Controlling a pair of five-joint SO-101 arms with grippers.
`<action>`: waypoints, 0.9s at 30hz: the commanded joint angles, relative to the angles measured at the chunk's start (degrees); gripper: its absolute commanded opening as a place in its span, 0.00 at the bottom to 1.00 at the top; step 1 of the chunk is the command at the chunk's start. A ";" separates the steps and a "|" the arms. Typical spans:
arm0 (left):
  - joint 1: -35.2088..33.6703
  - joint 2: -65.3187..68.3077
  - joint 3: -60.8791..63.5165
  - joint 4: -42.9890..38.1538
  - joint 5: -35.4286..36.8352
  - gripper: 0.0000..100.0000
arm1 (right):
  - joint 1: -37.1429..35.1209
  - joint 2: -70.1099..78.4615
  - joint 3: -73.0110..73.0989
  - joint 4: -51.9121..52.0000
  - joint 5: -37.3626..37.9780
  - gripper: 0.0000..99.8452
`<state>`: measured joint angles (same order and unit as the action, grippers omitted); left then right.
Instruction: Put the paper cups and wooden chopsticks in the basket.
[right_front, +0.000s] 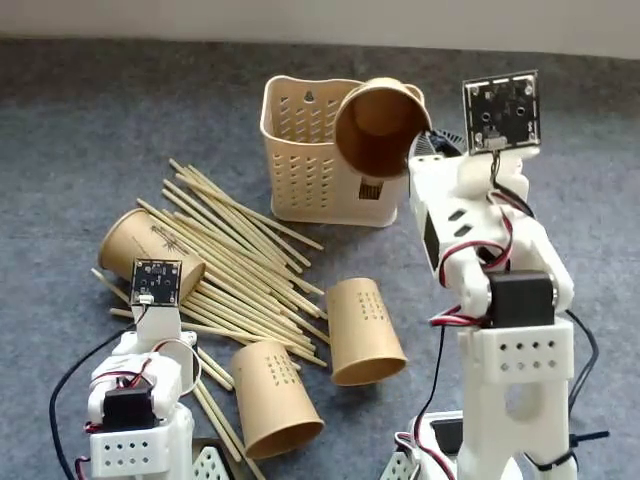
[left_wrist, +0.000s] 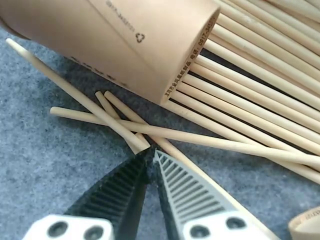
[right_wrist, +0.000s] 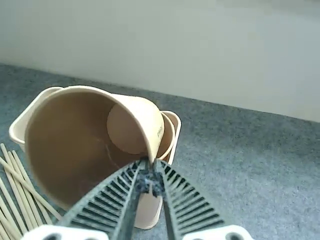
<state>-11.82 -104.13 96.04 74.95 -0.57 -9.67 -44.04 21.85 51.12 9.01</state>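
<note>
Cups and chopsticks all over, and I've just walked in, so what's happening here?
The right hand is shut on the rim of a cup, holding it tipped above the basket. The left hand is shut, low by the chopsticks, next to a lying cup. Two more cups lie on the carpet, not yet in the basket.

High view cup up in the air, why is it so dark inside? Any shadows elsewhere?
High view: the held cup opens toward the camera and its inside is shaded. Right wrist view: past the right pincer on its rim, the inner wall is dim and the bottom paler. Left wrist view: dark shadow lines the gaps between the chopsticks.
</note>
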 joint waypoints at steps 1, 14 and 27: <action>-0.04 -0.40 1.10 0.35 0.44 0.01 | 0.66 0.22 -3.21 -1.27 -0.53 0.01; -0.04 -0.40 1.10 0.35 0.44 0.01 | -1.19 0.84 -2.86 -9.63 -0.44 0.17; -0.04 -0.40 1.10 0.35 0.44 0.01 | -8.48 2.15 -2.77 -11.21 -0.09 0.17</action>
<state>-11.82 -104.13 96.04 74.95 -0.57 -15.91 -43.52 21.85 41.36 9.01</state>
